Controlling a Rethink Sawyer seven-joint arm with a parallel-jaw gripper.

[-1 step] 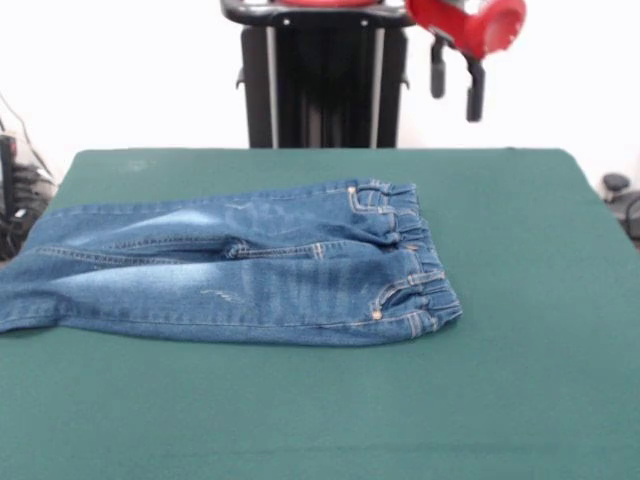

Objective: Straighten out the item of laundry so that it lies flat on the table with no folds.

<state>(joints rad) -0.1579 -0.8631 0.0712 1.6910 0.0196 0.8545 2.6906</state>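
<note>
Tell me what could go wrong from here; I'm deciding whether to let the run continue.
The blue denim jeans lie with their leg ends at the left edge of the dark green felt table; a pull that way could drag them off. The elastic waistband is bunched, so a grasp there may add folds. The open black gripper hangs high and to the right of the jeans, so a straight descent would miss them.

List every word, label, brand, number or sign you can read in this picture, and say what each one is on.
None can be read.
jeans: no tag, patch or printed text shows; only stitching, rivets and faded patches.
table: plain green top, no markings.
gripper and the red arm part above it: no lettering legible.
</note>
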